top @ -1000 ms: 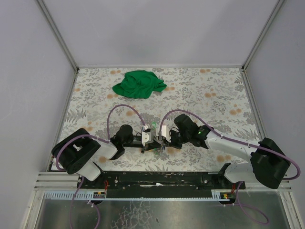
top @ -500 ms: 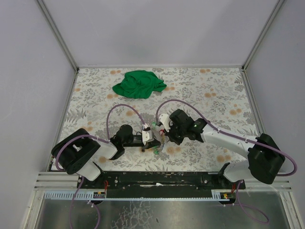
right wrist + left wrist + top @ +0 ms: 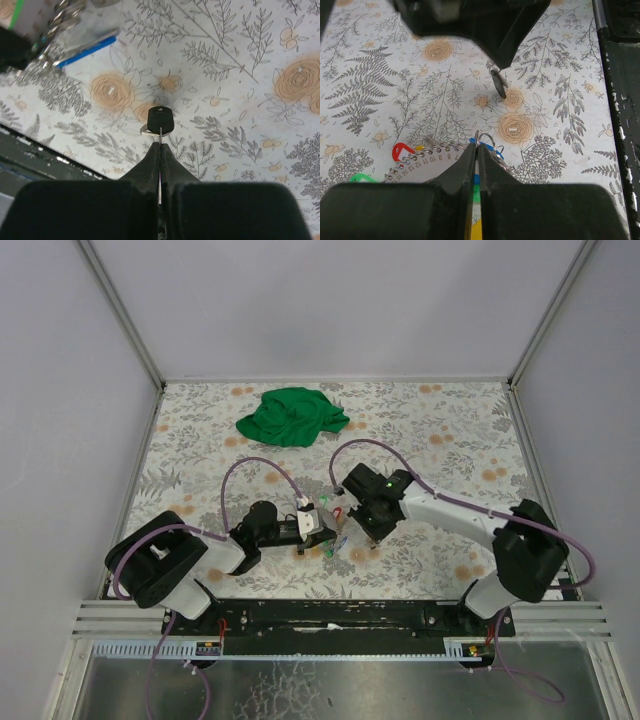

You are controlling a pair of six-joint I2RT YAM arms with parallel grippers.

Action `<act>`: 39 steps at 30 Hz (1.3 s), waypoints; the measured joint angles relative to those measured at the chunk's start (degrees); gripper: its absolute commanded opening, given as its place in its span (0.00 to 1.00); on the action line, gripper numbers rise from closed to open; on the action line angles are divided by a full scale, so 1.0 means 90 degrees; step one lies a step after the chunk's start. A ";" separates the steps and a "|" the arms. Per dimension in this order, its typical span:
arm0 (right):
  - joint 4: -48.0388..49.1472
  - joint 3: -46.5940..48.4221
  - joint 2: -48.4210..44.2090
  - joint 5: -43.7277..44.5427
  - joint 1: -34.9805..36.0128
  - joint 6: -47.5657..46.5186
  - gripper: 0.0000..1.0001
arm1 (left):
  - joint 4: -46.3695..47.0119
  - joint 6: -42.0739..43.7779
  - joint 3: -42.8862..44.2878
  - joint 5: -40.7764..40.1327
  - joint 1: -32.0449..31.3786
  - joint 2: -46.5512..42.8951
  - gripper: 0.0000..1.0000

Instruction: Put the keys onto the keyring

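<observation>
Keyring [image 3: 490, 136] sits in the left gripper [image 3: 476, 148], key [image 3: 160, 119] in right gripper [image 3: 160, 143].

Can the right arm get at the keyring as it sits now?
Probably yes: the keyring, pinched by the left gripper, juts out toward the right gripper, which holds a dark-headed key, with only table between them.

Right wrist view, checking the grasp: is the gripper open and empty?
No, the right gripper is shut on a small black-headed key.
</observation>
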 measured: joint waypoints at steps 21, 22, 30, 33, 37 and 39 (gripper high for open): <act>0.1792 0.0277 0.1603 0.0250 -0.0396 -0.0767 0.20 | 0.0000 0.0000 0.0000 -0.0036 0.0000 -0.0041 0.00; 0.1909 0.0119 0.1472 0.0216 -0.0396 -0.0821 0.23 | 0.0000 0.0000 0.0000 -0.0036 0.0000 -0.0041 0.00; 0.2586 -0.0648 0.0129 -0.0148 -0.0403 -0.1209 0.33 | 0.0000 0.0000 0.0000 -0.0034 0.0000 -0.0041 0.00; 0.3036 -0.1025 -0.0379 -0.0410 -0.0408 -0.1435 0.34 | 0.0000 0.0000 0.0000 -0.0032 0.0000 -0.0041 0.00; 0.3781 -0.1838 -0.1200 -0.1049 -0.0418 -0.1914 0.33 | -0.0002 0.0000 0.0000 -0.0005 0.0000 -0.0041 0.00; 0.4153 -0.2234 -0.1562 -0.1445 -0.0418 -0.2186 0.33 | -0.0002 0.0000 0.0000 0.0041 0.0000 -0.0041 0.00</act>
